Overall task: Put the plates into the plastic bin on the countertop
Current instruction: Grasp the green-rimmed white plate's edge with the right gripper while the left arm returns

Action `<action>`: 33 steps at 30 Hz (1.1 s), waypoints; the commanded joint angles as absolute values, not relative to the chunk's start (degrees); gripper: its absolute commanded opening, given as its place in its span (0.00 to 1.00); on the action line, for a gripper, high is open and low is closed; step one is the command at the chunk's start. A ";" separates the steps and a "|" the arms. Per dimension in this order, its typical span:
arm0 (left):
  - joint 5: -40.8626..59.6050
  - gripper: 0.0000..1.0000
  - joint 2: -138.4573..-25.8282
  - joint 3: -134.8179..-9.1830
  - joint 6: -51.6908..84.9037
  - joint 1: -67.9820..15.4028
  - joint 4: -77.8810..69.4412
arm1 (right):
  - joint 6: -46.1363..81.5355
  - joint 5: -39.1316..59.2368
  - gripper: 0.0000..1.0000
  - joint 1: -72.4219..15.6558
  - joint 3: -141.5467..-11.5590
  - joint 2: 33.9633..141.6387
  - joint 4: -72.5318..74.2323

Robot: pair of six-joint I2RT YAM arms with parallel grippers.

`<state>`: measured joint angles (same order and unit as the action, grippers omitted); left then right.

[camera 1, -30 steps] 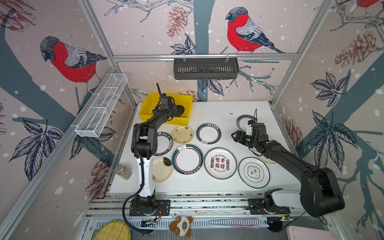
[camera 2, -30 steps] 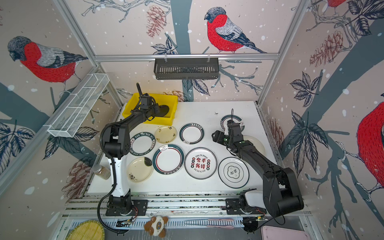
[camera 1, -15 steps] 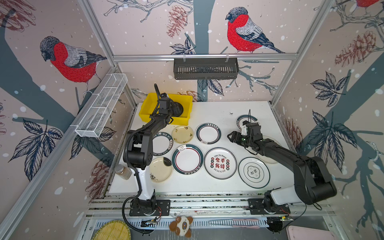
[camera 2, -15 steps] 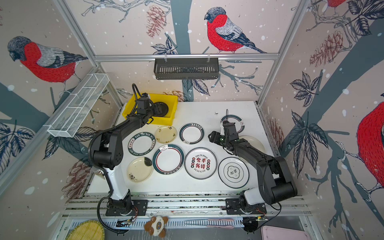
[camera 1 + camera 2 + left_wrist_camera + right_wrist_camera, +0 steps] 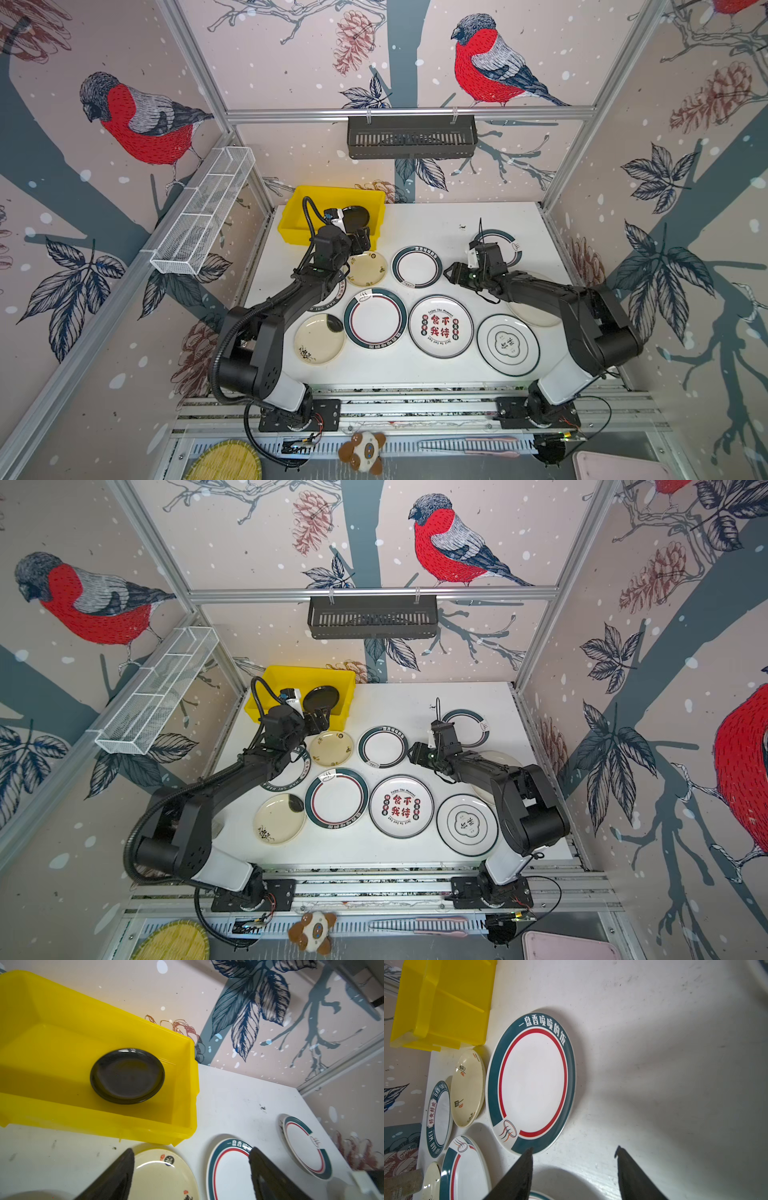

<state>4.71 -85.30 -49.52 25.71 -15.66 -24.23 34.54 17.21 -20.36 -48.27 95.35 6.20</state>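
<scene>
The yellow plastic bin (image 5: 299,208) (image 5: 52,1043) stands at the back left of the white countertop (image 5: 436,224). One all-black plate (image 5: 358,215) (image 5: 321,697) (image 5: 127,1076) lies flat inside it. My left gripper (image 5: 359,245) (image 5: 191,1150) is open and empty, just in front of the bin and above a cream plate (image 5: 368,269) (image 5: 162,1176). My right gripper (image 5: 451,274) (image 5: 574,1149) is open and empty, low over the bare top beside a green-rimmed plate (image 5: 417,267) (image 5: 531,1082). Several more plates lie across the countertop in both top views.
A black slotted basket (image 5: 411,137) hangs on the back wall and a white wire basket (image 5: 203,212) on the left wall. Another green-rimmed plate (image 5: 505,243) lies behind the right wrist. A bamboo disc (image 5: 224,461) and a plush toy (image 5: 363,451) lie below the front rail.
My left gripper opened wider and drew back out of the bin toward the front, leaving the black plate inside. My right gripper moved left toward the green-rimmed plate and its jaws narrowed somewhat.
</scene>
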 commanded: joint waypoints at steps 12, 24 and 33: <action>11.22 0.98 -74.24 -38.35 30.58 -16.14 -30.44 | 36.78 23.70 0.49 -20.70 -49.94 102.86 12.86; 9.92 0.98 -72.95 -36.20 31.20 -16.17 -30.45 | 39.43 25.20 0.43 -20.65 -49.90 106.35 16.82; 9.93 0.98 -73.37 -36.04 31.11 -16.15 -29.95 | 42.44 25.74 0.36 -20.63 -49.48 108.53 20.84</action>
